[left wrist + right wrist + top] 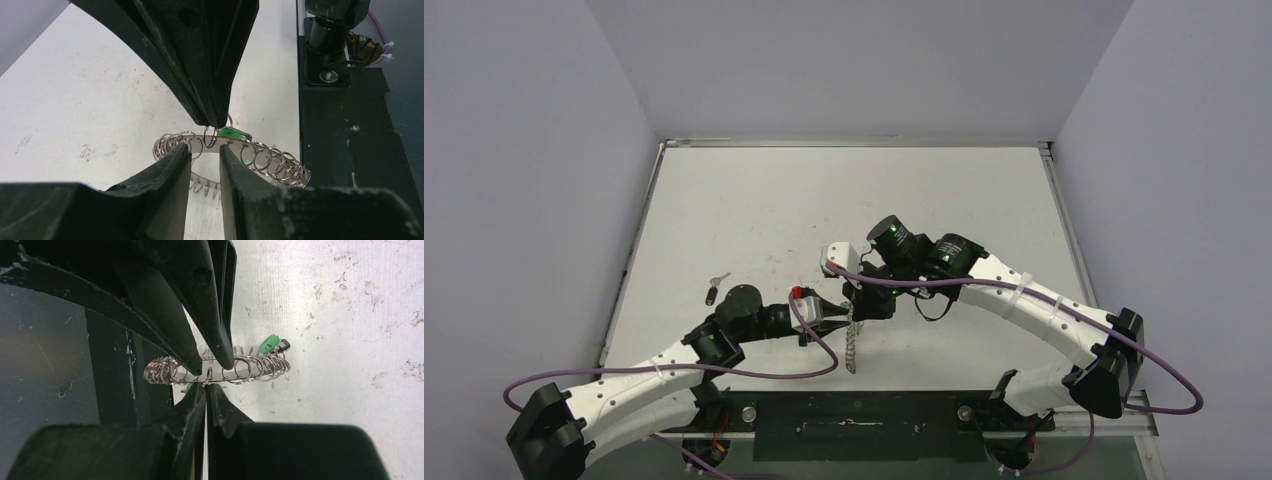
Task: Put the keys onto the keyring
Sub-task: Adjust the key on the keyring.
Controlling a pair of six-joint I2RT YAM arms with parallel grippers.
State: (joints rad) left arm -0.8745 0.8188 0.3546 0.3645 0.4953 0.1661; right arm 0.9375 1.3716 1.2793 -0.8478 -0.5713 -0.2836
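Hanging off the counter, the keyring shows edge-on from above, one end caught between the two claw tips and the rest trailing toward the arm bases. The left claw has its fingers a narrow gap apart, bracketing a short stretch of the scalloped rim. The contact itself sits behind the fingertips, so I cannot tell whether they truly clamp the hoop or only flank it.

The right claw meets it tip to tip and is pinched closed on a thin wire loop at the rim. Whether that loop is one of the hoop's own scallops or belongs to a key is too fine to make out.

The green key shows only its bright head, just beside the right claw's tip and against the hoop; its blade is hidden by the coils.

Well apart from the left claw, out past its wrist, the black-headed silver key lies on the counter, too small for detail.
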